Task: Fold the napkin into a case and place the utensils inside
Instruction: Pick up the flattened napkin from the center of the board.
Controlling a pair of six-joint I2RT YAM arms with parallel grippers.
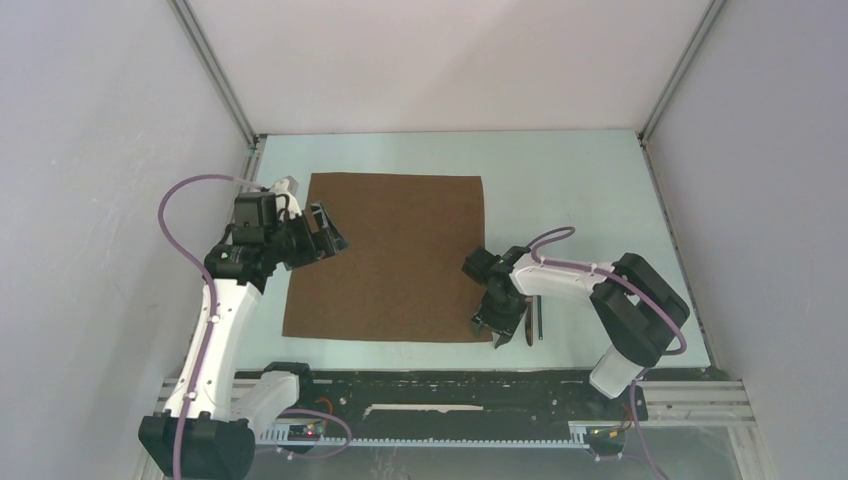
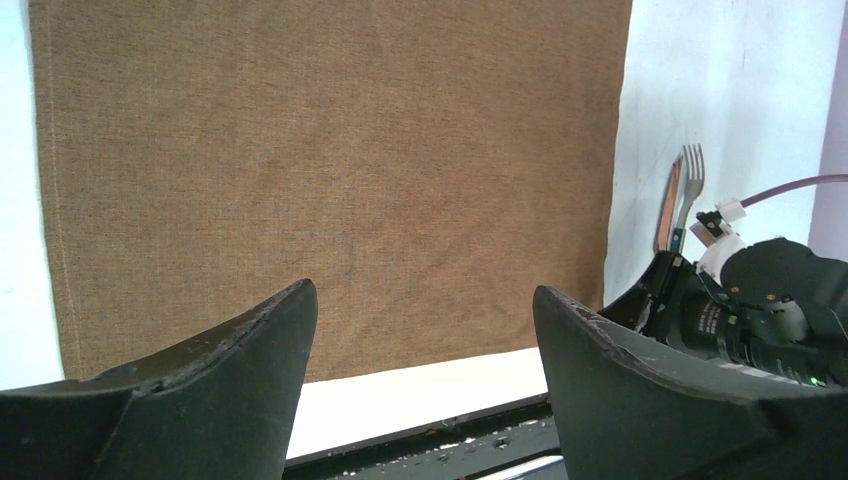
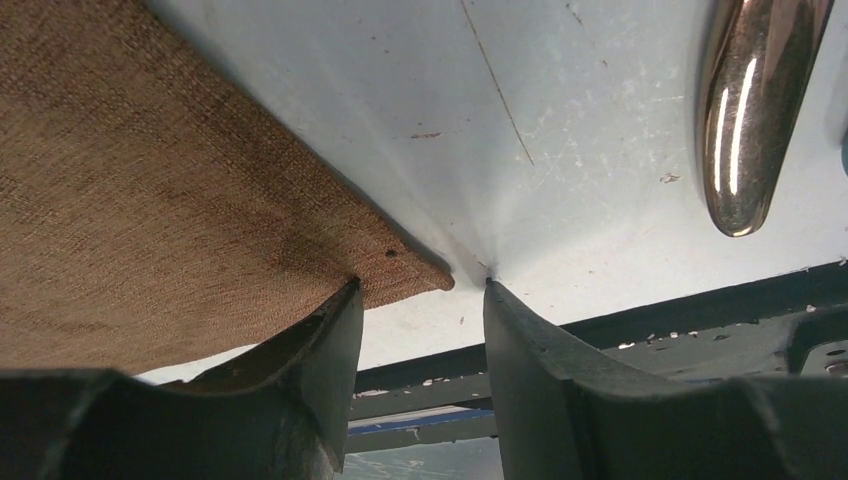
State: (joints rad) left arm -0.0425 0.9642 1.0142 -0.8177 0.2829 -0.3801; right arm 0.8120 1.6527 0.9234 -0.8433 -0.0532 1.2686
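The brown napkin lies flat and unfolded on the pale table; no case is in view. My left gripper hovers open over the napkin's left edge, with nothing between its jaws. My right gripper is down at the napkin's near right corner. It is open, one fingertip on the cloth and the other on the bare table beside the corner. The utensils lie just right of that corner: a fork and a copper-brown piece, whose shiny rounded end shows up close.
A black rail runs along the table's near edge, close behind the right gripper. Grey enclosure walls stand on the left, right and back. The right arm reaches over the utensils.
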